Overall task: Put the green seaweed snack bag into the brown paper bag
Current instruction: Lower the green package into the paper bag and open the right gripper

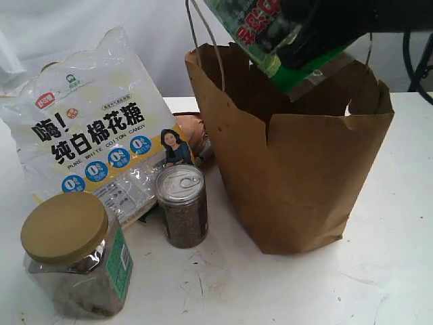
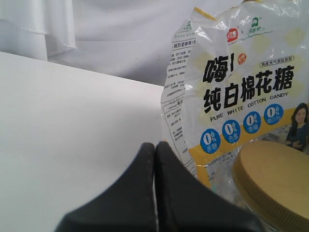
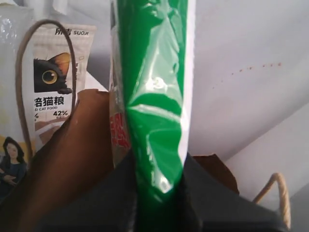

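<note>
The green seaweed snack bag hangs tilted over the open mouth of the brown paper bag, its lower corner just above the torn rim. My right gripper is shut on it; in the right wrist view the glossy green packet stands pinched between the black fingers, with the paper bag and a twine handle beside it. My left gripper is shut with nothing in it, well above the white table, next to the cotton-candy bag.
A large white cotton-candy bag leans at the left. In front of it stand a clear jar with a yellow lid and a small can. A cat-food pouch shows behind the paper bag.
</note>
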Motion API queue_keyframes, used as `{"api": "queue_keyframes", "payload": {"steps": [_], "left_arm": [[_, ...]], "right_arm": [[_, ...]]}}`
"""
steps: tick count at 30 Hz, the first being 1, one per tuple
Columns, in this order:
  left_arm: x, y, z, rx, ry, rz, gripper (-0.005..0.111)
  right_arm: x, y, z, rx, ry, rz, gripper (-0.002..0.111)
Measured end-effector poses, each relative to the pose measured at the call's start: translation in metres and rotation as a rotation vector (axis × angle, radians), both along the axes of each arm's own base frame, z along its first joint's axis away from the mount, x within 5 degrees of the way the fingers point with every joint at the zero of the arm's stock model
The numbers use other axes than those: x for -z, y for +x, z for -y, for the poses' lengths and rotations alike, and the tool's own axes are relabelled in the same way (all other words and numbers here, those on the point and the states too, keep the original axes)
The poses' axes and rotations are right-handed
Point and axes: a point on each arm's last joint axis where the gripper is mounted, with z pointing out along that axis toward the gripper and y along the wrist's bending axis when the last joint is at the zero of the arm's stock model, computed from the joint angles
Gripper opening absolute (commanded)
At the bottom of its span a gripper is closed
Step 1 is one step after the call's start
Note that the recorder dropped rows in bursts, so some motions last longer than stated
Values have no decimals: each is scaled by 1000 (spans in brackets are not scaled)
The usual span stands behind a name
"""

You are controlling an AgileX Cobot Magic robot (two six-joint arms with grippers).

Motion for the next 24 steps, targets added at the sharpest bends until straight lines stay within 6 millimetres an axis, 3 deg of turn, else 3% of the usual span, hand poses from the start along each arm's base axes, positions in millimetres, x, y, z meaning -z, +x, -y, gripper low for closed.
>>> {"api": "queue_keyframes", "payload": {"steps": [8,16,24], "left_arm": [[0,0,0,0,0,0,0],[0,0,0,0,0,0,0],[0,0,0,0,0,0,0]], "right_arm": [[14,-4,0,-16,-28,-157,2],[17,-5,0,4,11,-208,39],[17,-5,0,10,27,-216,47]]}}
